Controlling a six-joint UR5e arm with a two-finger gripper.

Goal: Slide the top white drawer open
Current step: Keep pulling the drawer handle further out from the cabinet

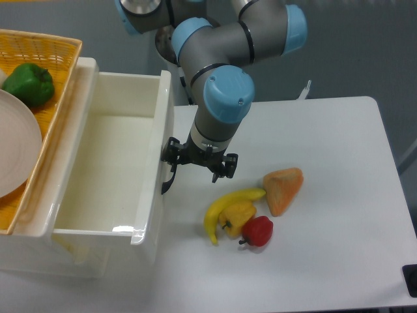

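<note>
White table, grey wall behind. Glossy white plastic top drawer (104, 169) at left stands pulled well out, interior empty. Two-finger gripper (199, 163), spread, beside its black curved handle (168, 180). Task looks nearly done.

The arm comes in from the top edge, its grey links and pale blue joint caps folded close together. The last link drops nearly straight down, a round blue cap facing the camera, and ends in a grey-and-white wrist. Below the wrist hangs the black pincer (199, 163), pointing downward. Its two fingers stand well apart: the left fingertip (171, 154) and the right fingertip (226, 171) show a wide gap between them, with nothing seen gripped in that gap.
</note>
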